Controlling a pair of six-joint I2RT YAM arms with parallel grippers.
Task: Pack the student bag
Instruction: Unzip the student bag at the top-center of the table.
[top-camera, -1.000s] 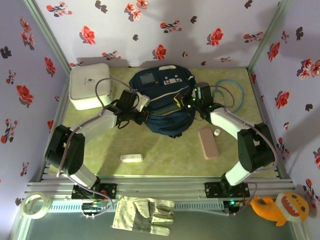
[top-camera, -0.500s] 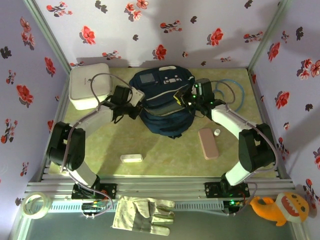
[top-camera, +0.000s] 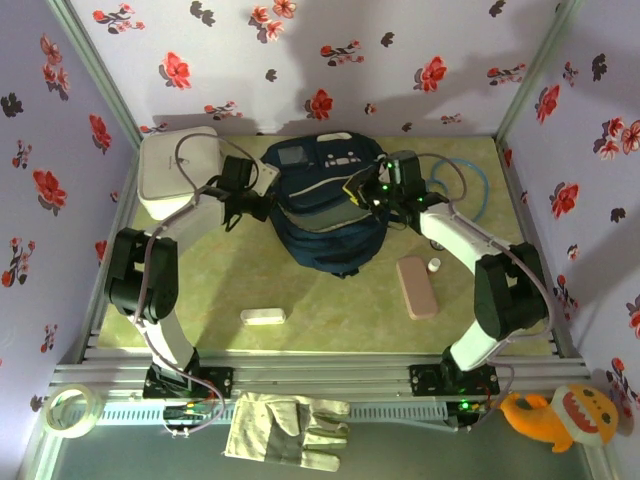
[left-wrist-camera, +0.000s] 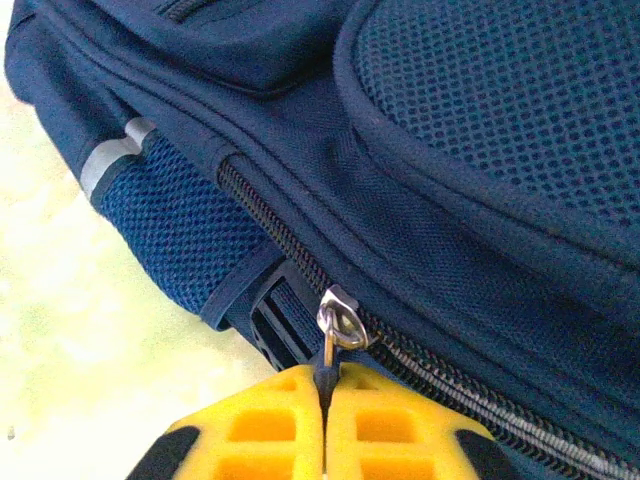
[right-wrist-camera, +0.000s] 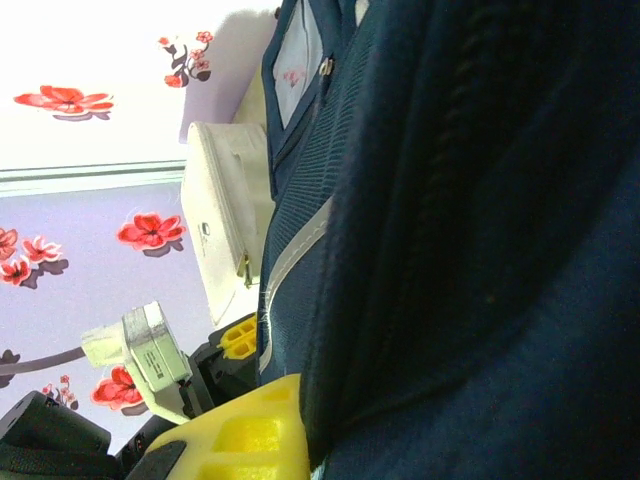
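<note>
Student bag (top-camera: 325, 220), big, dark navy, made of cloth, with white stripes and a grey-white patch. Lies flat at the back of the green worktop (top-camera: 330, 310), right between the two arms, with the white rounded box (top-camera: 178, 172) just beside it on the left.

Left hand (left-wrist-camera: 325, 395), yellow, squeezed tight shut on the small silver zip pull (left-wrist-camera: 338, 322) at the side of the bag. Right hand (top-camera: 368, 190) up against the other side of the bag. One yellow finger (right-wrist-camera: 250, 430) pressed on the navy cloth, the other one hidden behind it, the two nearly closed on the cloth.

Could go wrong in a few ways from here:

- Could lose the zip pull, so small and thin, and pinched just at the very tips.
- Could drag the whole bag along instead of sliding the zip, if not held firm on the right side.
- Could jam on soft folded cloth next to the zip teeth.
- Could bump the white rounded box, so close to the left arm.

Pink flat case (top-camera: 416, 287) and small white bar (top-camera: 263, 316) out on the worktop, well apart from the bag, not yet packed. No room for them inside without a wide open zip.
</note>
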